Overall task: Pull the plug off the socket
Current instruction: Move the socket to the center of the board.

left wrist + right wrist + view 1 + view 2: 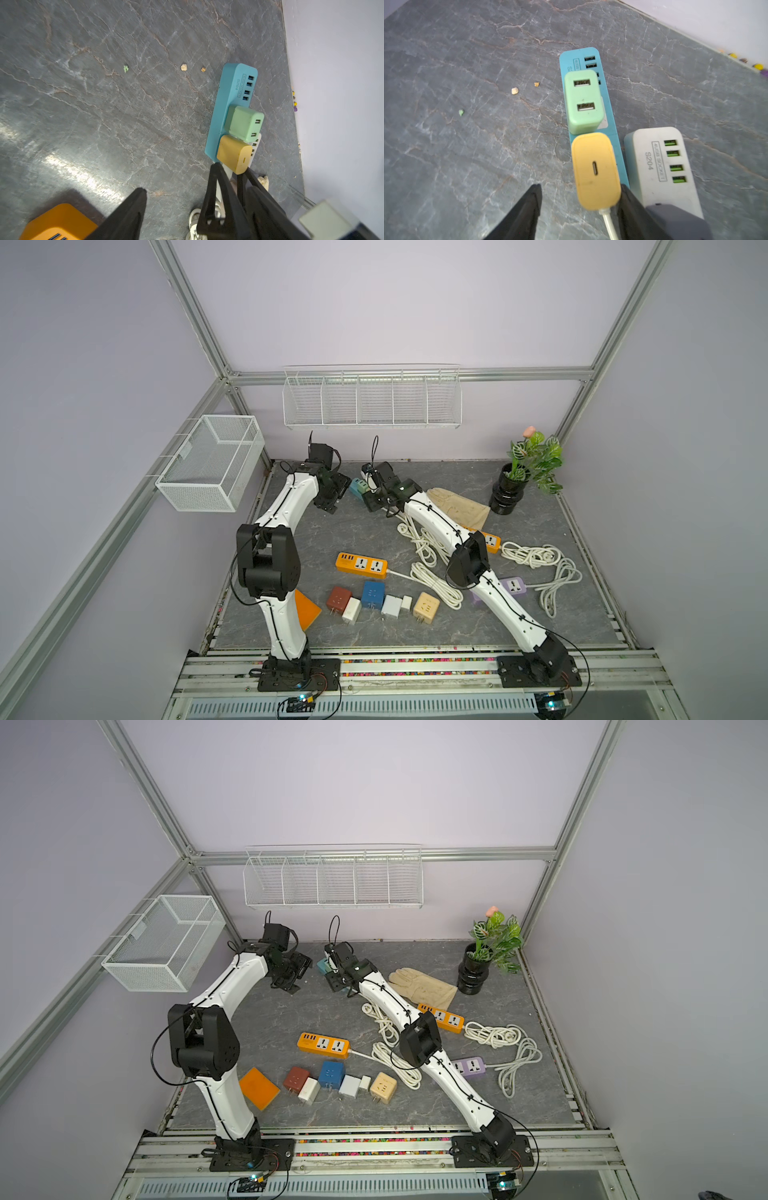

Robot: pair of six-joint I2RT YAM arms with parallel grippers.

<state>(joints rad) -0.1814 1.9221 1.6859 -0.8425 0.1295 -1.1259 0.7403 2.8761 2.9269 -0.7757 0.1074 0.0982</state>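
Right tool (579, 187), spread, straddled the rounded yellow plastic plug (593, 170) seated in the teal socket strip (564, 60), so gripping and pulling looked undone; left tool (332, 499) hung spread.

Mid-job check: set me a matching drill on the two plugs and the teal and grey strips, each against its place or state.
1 green plug
2 yellow plug
3 grey strip
4 teal strip

a between the right gripper's open fingers
b has green USB ports
c carries both plugs
d plugged in nearest the teal strip's USB ports

Pairs: 1-d, 2-a, 3-b, 4-c
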